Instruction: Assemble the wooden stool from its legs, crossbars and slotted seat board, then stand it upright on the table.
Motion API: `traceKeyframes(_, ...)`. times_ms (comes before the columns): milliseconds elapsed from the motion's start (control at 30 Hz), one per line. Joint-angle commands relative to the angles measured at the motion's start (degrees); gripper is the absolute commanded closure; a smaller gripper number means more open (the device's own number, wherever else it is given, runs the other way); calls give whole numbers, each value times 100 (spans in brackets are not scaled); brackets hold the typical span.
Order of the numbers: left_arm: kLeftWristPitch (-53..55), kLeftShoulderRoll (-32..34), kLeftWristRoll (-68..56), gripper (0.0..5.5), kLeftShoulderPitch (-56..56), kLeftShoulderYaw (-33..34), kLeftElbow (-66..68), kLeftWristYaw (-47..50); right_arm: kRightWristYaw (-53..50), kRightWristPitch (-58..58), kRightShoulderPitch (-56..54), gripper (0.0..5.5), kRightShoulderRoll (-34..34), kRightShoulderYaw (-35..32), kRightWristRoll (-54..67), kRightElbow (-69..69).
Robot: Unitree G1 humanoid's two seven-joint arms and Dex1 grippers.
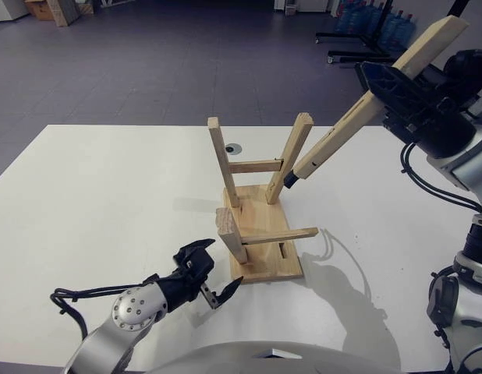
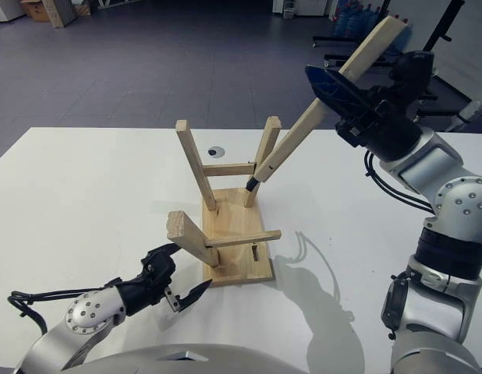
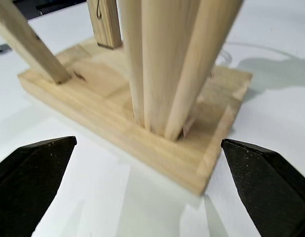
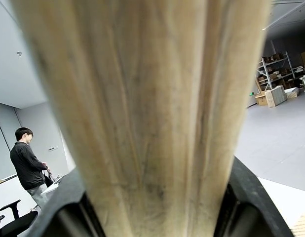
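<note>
The slotted seat board [image 1: 266, 271] lies flat on the white table [image 1: 93, 202]. Three legs stand in it. The two back legs [image 1: 224, 160] [image 1: 292, 154] are joined by a crossbar [image 1: 255, 166]. The front left leg [image 1: 232, 232] carries a crossbar [image 1: 281, 235] whose right end is free. A fourth leg [image 1: 342, 132] hangs tilted with my right gripper [image 1: 397, 89] shut on it, its lower end in the air in front of the back right leg. My left gripper [image 1: 214, 273] moves with jaws open, low by the board's front left corner; in the left wrist view the board [image 3: 118, 123] and front leg [image 3: 167, 64] lie just beyond its fingertips [image 3: 39, 163].
An open slot [image 1: 281, 251] shows in the board under the free crossbar end. A small round grommet [image 1: 234, 147] sits in the table behind the stool. Bare tabletop spreads to the left and front right. Racks of water bottles [image 1: 373, 23] stand on the floor beyond.
</note>
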Motion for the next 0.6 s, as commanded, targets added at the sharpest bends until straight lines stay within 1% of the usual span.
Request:
traceKeyframes(33,211,-127,159,10,-8,-237,-95,92,-69,155,-297,344,3,95,99,91)
traceKeyframes(167,475,-372,24,10,-58,-288,-196,163,-76,356,-481,344,-67,170,144,264)
traceKeyframes(200,524,-378,-39,10,-52,-267,-233,120,-100,393,-513,344,-64,186,155,271)
traceKeyframes(367,305,-203,353,10,-45,-590,-80,32,-139,519,-694,344,12,290,141,379)
traceKeyframes(467,-56,-56,851,10,-193,-790,436,30,-110,586,-828,344,30,361,121,492)
traceKeyframes(600,-199,-147,1075,10,-388,-578,1226,202,-89,635,-854,344,55,350,105,532)
